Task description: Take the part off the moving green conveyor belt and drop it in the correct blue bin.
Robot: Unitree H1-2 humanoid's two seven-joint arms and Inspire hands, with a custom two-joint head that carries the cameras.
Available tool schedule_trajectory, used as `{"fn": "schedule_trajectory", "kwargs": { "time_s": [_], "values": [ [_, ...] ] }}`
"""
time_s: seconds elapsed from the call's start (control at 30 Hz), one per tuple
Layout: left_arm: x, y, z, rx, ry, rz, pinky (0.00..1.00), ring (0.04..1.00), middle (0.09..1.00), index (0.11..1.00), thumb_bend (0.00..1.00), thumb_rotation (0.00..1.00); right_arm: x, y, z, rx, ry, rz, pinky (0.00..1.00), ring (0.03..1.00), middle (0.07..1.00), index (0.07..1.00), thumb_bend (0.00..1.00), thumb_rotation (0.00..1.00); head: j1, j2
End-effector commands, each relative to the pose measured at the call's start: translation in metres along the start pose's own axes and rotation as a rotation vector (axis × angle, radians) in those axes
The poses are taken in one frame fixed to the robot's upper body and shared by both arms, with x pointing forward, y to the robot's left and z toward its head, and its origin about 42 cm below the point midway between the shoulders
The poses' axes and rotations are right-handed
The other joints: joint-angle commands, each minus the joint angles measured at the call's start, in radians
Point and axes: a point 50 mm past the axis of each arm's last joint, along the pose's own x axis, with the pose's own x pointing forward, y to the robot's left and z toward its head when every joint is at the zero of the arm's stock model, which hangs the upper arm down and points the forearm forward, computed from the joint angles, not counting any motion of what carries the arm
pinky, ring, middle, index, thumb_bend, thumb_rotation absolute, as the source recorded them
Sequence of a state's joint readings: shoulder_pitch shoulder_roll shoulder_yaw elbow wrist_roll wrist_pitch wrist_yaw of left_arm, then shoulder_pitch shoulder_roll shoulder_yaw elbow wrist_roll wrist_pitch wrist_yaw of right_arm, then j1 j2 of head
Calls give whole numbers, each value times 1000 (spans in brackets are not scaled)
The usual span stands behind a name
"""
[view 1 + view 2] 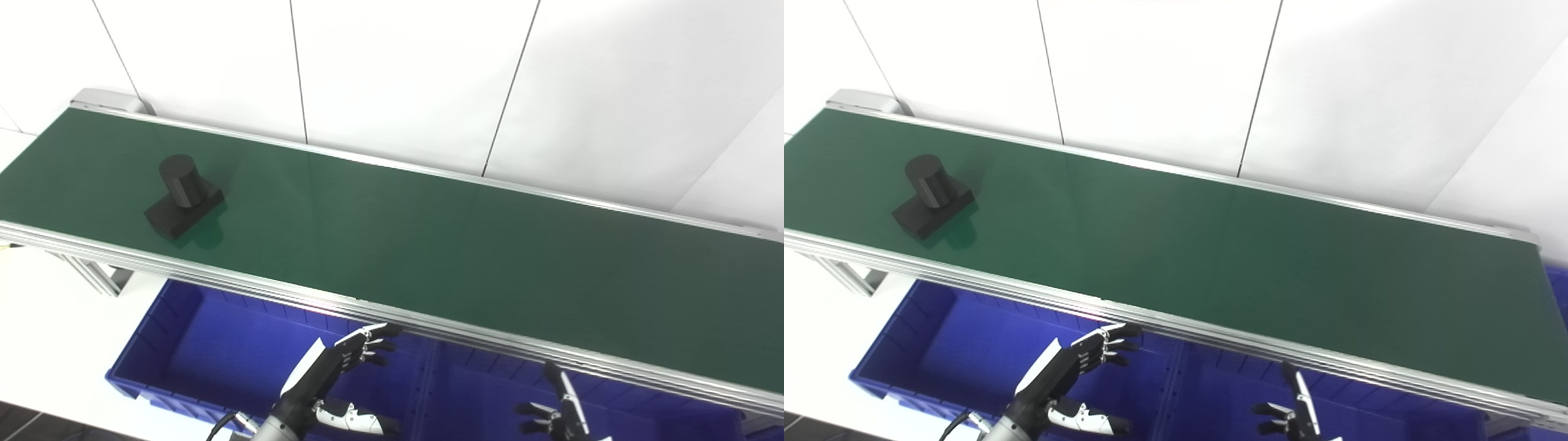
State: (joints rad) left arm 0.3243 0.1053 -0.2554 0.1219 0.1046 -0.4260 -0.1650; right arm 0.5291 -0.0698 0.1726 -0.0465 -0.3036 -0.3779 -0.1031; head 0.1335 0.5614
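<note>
The task is at its very beginning, as far as the pictures show. The black part (182, 195), a short cylinder standing upright on a flat rectangular base, lies on the green conveyor belt (429, 239) at about 10 o'clock in the view, near the belt's far-left end and closer to the front rail than to the back rail. Nothing touches it, and no hand is near it.

Both hands wait low, at the bottom of the view, in front of the belt's front rail and above the blue bins. The left hand (343, 367) is at about 6 o'clock, its fingers (376, 344) stretched out and apart, pointing toward the rail; it holds nothing. The right hand (560, 410) is at about 5 o'clock, partly cut by the lower edge, with fingers also spread and empty.

Under the belt there are two blue bins: the left blue bin (184, 343) at about 7 o'clock and the right blue bin (478, 392) at about 5 o'clock, with a dividing wall between them. What can be seen of their insides shows no part, though the belt and the hands hide some of it.

So nothing is done yet: the reach, the grasp, the lift and the drop are all left. The part is well apart from both hands, so probably the left hand, being closer, must wait for it or go toward 10 o'clock. Which bin is correct, the pictures do not tell.
</note>
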Motion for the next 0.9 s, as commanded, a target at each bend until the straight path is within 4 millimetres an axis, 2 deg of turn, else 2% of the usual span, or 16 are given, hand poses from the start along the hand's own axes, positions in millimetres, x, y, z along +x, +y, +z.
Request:
{"fn": "schedule_trajectory", "kwargs": {
  "time_s": [0.0,0.03,0.27,0.33,0.4,0.47,0.5,0.6,0.63,0.67,0.77,0.83,0.87],
  "values": [
    [7,3,8,12,-70,13,699,791,853,819,943,232,5,-2,9,9,-68,-25,660,797,935,932,675,191,2,-6],
    [7,3,8,13,-69,13,697,791,853,818,943,230,5,-2,10,8,-68,-26,630,758,934,934,679,189,2,-6],
    [9,1,5,6,-60,13,691,787,851,812,953,223,5,-2,8,18,-81,-41,548,648,926,930,685,163,15,-28],
    [10,0,4,5,-59,12,692,791,851,814,955,220,5,-3,8,18,-94,-50,579,612,921,914,687,149,20,-33],
    [12,-2,3,6,-57,14,690,790,848,814,957,221,5,-5,9,13,-107,-59,628,632,917,908,698,141,25,-36],
    [13,-4,3,1,-56,13,691,791,847,813,959,215,6,-7,9,4,-115,-61,757,731,924,912,694,148,30,-38],
    [13,-4,3,-3,-57,13,692,792,847,813,959,213,5,-8,10,4,-122,-63,777,744,926,913,693,148,32,-41],
    [14,-5,3,-5,-57,14,690,788,845,808,960,202,6,-10,16,11,-148,-69,833,574,929,918,676,119,33,-44],
    [14,-6,3,-5,-57,14,690,787,844,807,959,201,6,-11,19,9,-164,-68,844,571,930,922,673,127,34,-48],
    [14,-6,2,-4,-57,14,689,787,844,805,957,198,7,-11,21,7,-174,-67,873,628,933,926,668,158,34,-48],
    [16,-7,1,0,-54,12,688,786,843,805,961,203,13,-15,35,-15,-242,-74,856,691,926,928,683,221,42,-66],
    [18,-8,0,3,-52,10,684,784,841,805,953,195,16,-18,40,-19,-272,-80,886,880,926,940,688,201,45,-75],
    [18,-9,0,4,-51,9,683,784,841,805,952,195,17,-19,42,-18,-279,-82,890,905,925,941,690,201,45,-75]
  ]
}}
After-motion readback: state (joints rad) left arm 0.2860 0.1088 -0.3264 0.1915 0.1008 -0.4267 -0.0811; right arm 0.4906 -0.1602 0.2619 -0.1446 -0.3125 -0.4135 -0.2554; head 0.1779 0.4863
